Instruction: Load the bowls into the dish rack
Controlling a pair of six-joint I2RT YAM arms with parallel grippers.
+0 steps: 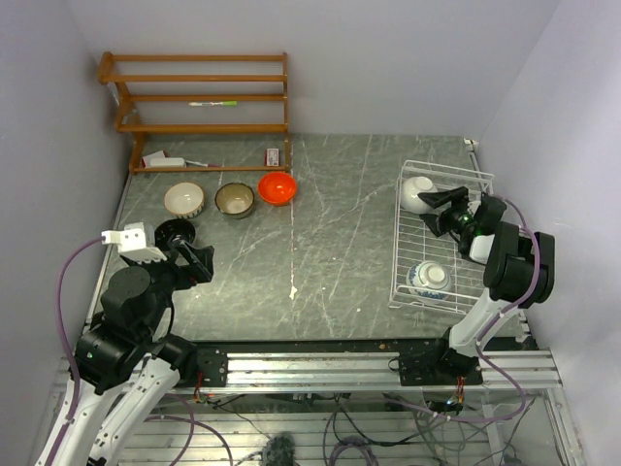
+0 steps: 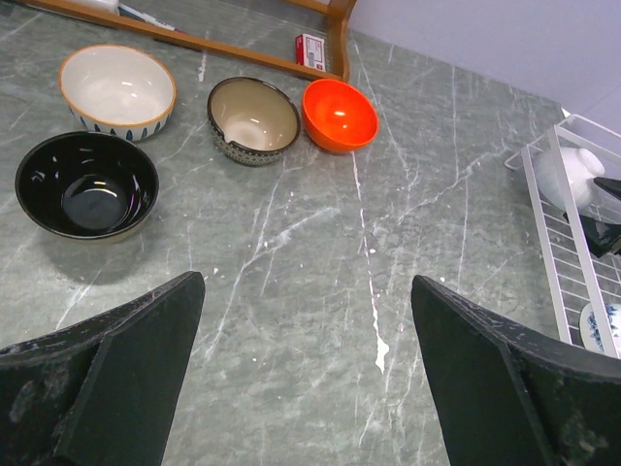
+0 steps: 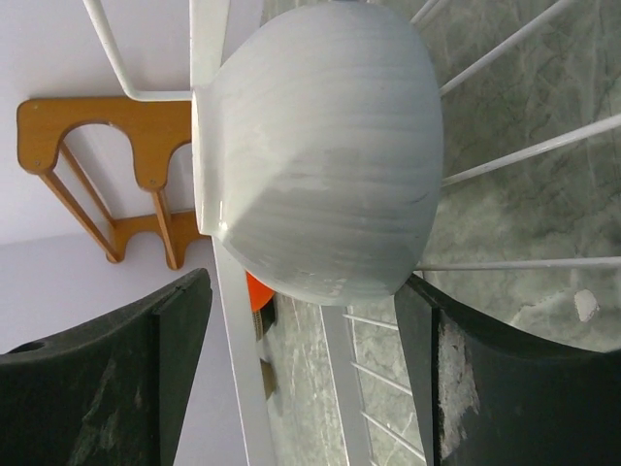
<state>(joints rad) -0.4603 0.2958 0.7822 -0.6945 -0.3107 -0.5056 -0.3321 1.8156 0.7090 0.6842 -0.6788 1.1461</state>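
Note:
The white wire dish rack stands at the right of the table. A plain white bowl leans on its side in the rack's far corner, and a blue-and-white bowl sits near its front. My right gripper is open just to the right of the white bowl, its fingertips either side of the bowl's base, gripping nothing. A cream-white bowl, a tan-brown bowl and an orange-red bowl sit in a row at the far left. My left gripper hovers open over bare table.
A black bowl sits on the table just ahead and left of the left gripper. A brown wooden shelf unit stands against the back wall behind the row of bowls. The rack's white rim bar runs beyond the right fingers.

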